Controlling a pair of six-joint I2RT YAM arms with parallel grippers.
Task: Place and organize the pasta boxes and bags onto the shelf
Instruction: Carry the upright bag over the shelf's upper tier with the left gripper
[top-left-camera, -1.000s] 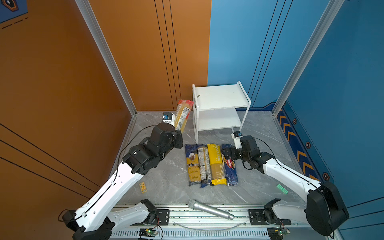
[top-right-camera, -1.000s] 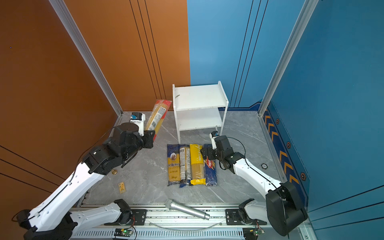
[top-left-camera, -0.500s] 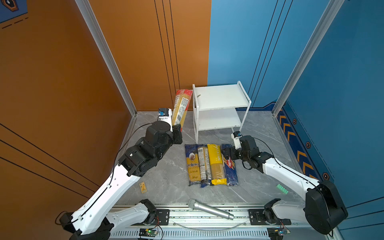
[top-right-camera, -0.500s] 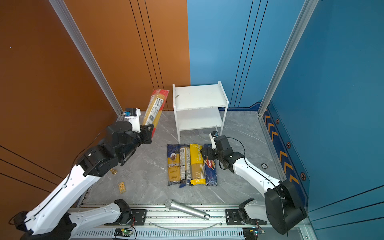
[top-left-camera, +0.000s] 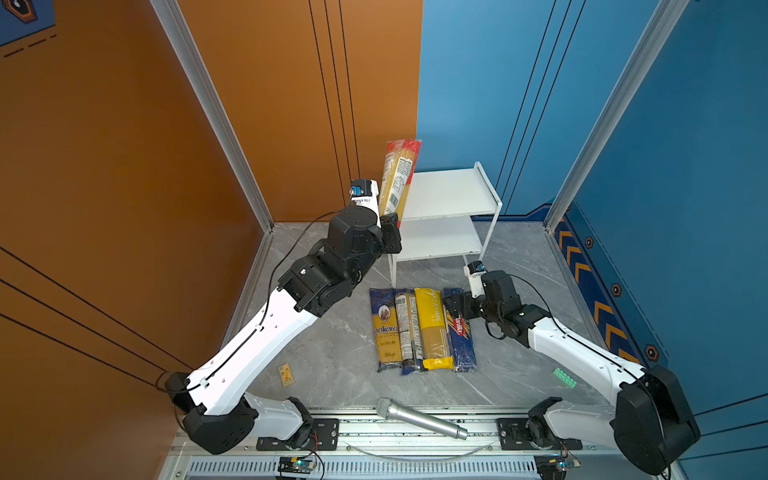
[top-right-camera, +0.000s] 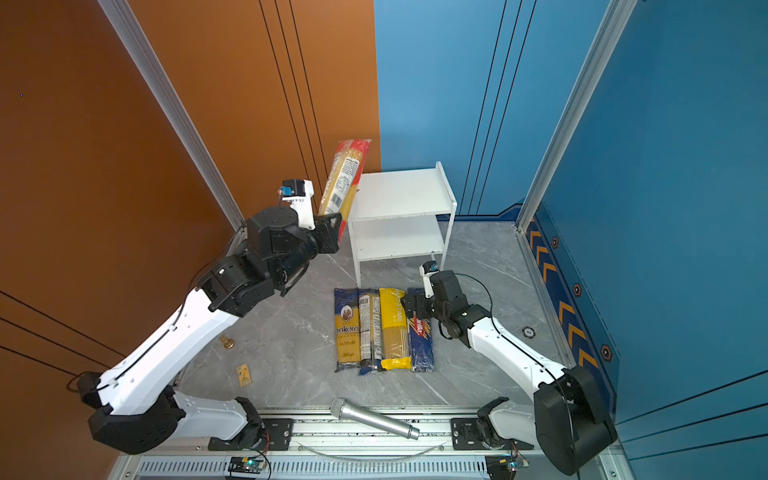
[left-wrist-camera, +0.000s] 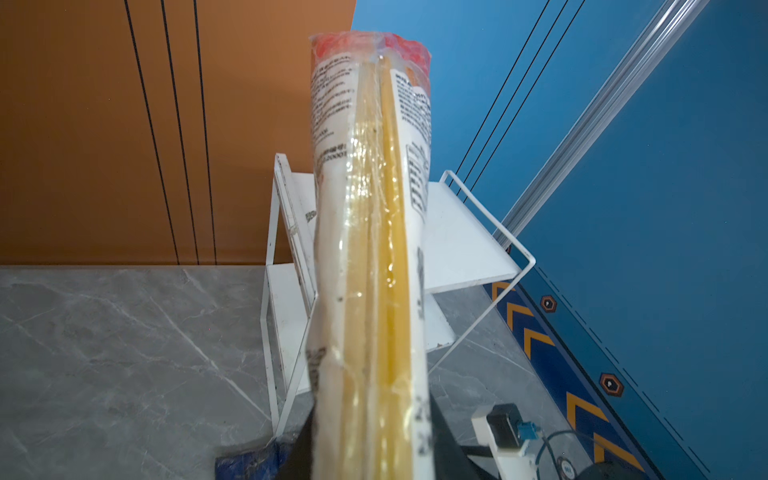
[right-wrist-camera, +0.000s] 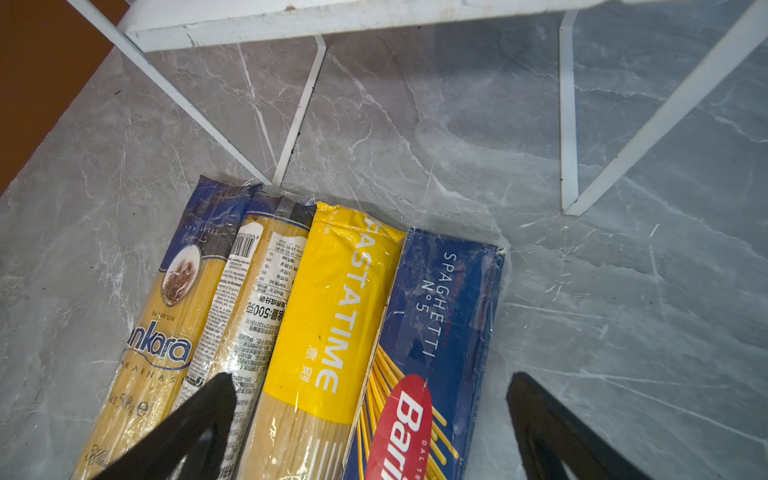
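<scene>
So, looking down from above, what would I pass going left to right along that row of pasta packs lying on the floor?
In a top view: yellow-navy ankara bag → dark navy bag with the white label → yellow Pastatime bag → blue Barilla box.

Both top views sit high at the front, looking down toward the back wall where its orange half (top-left-camera: 124, 124) meets its blue half (top-left-camera: 478, 83), sharing nearly all of the grey table (top-left-camera: 345, 345) and white shelf (top-left-camera: 449, 195). The left wrist camera peers close along the red-ended spaghetti bag (left-wrist-camera: 365, 249) toward that shelf. The right wrist camera looks down from near the table onto the row of spaghetti packs (right-wrist-camera: 324, 316) and shelf legs.
</scene>
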